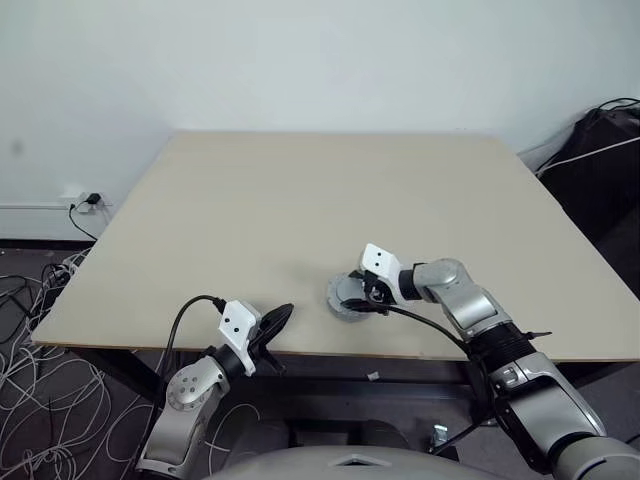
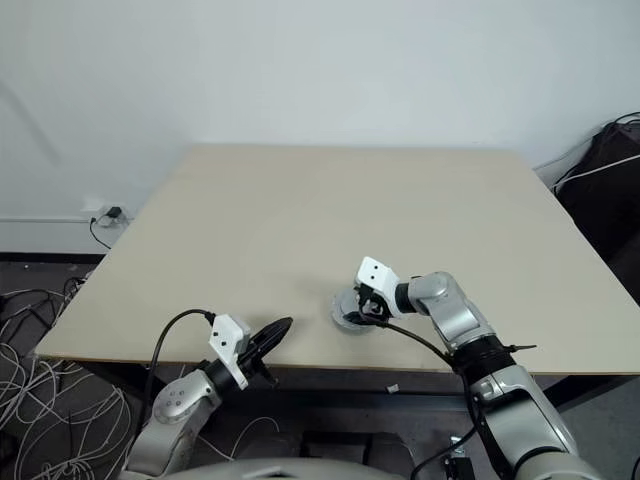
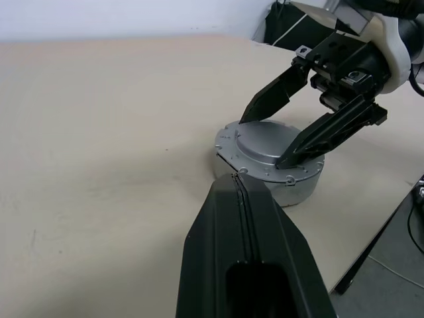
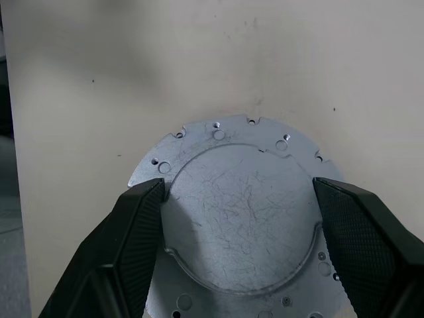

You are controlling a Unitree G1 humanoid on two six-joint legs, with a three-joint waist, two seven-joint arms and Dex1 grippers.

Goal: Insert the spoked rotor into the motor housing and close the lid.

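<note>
No writing, label or brand can be read anywhere here. The lid bears only scratches and small holes.

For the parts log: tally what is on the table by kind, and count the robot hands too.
Silver round motor assembly with lid on top: 1
Robot hand, the right hand, its fingers gripping the lid: 1
Shut robot hand, the left hand, at the table edge: 1
Total: 3

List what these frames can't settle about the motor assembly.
- Spoked rotor: the lid covers the motor housing, so what is inside is hidden.
- Lid's near edge: cut off in the right wrist view.
</note>
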